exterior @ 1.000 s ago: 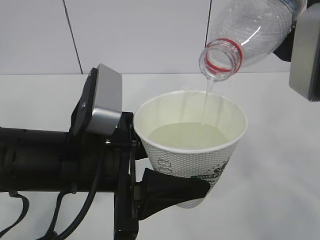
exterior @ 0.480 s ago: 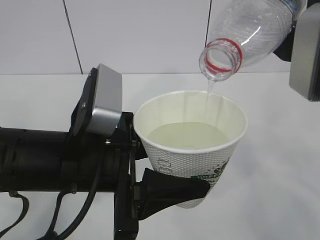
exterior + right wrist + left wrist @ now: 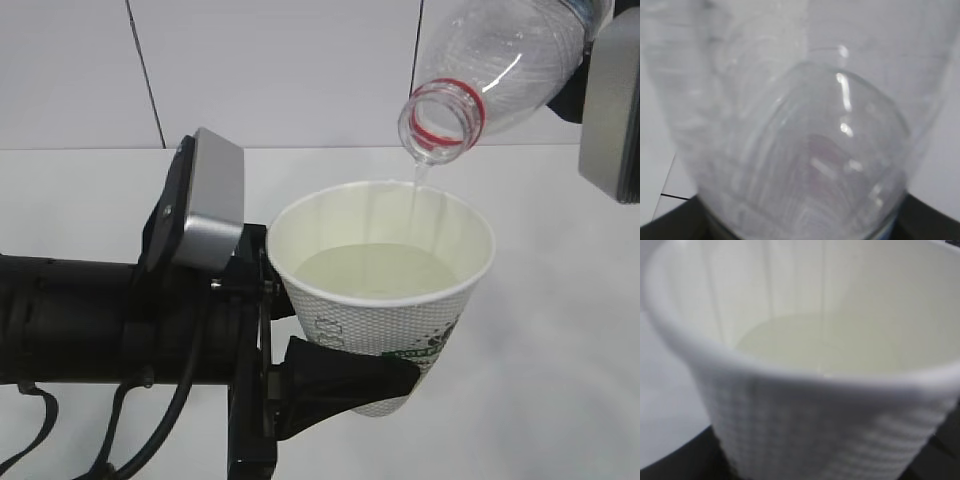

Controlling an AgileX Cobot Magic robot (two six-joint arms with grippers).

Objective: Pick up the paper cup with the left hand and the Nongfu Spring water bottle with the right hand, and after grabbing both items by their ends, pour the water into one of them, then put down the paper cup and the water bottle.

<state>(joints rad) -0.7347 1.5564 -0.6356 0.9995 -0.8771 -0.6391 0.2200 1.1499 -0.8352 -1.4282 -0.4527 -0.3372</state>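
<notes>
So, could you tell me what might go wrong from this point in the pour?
1. The thin stream of clear water lands close to the far rim of the small white tapered paper cup; a slight drift of the clear ribbed plastic bottle could send it outside.
2. The cup already looks well over half full, so tilting it while setting it down could slosh water out.
3. The left end effector grips only the cup's lower part, so the thin wall might buckle.

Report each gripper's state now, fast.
Left gripper: closed on the paper cup.
Right gripper: closed on the water bottle; its fingers are out of view.
</notes>
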